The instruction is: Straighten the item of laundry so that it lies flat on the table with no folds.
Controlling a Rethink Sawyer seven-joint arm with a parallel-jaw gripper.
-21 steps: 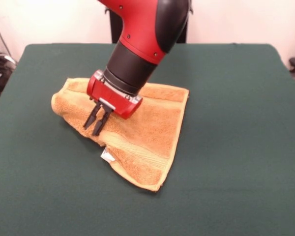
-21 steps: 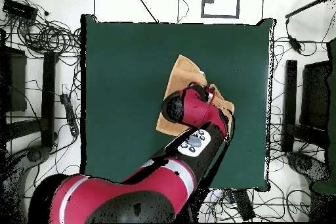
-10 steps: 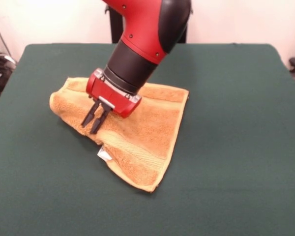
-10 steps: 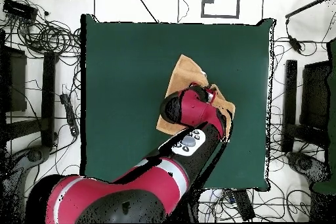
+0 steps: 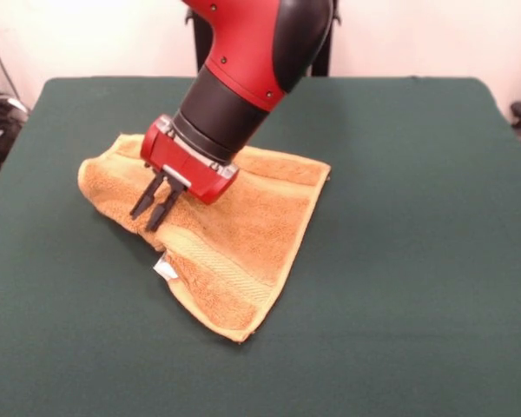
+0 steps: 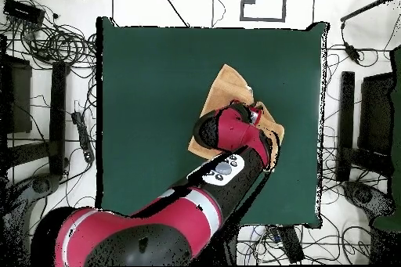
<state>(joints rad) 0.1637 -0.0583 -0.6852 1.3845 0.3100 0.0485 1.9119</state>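
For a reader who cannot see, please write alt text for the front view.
A red and black robot arm presses its closed claw into a rumpled orange towel, folded at its left side, on a dark green table.

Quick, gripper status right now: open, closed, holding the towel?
Gripper: closed, fingers pinched on the orange towel at its folded left part, on the table.
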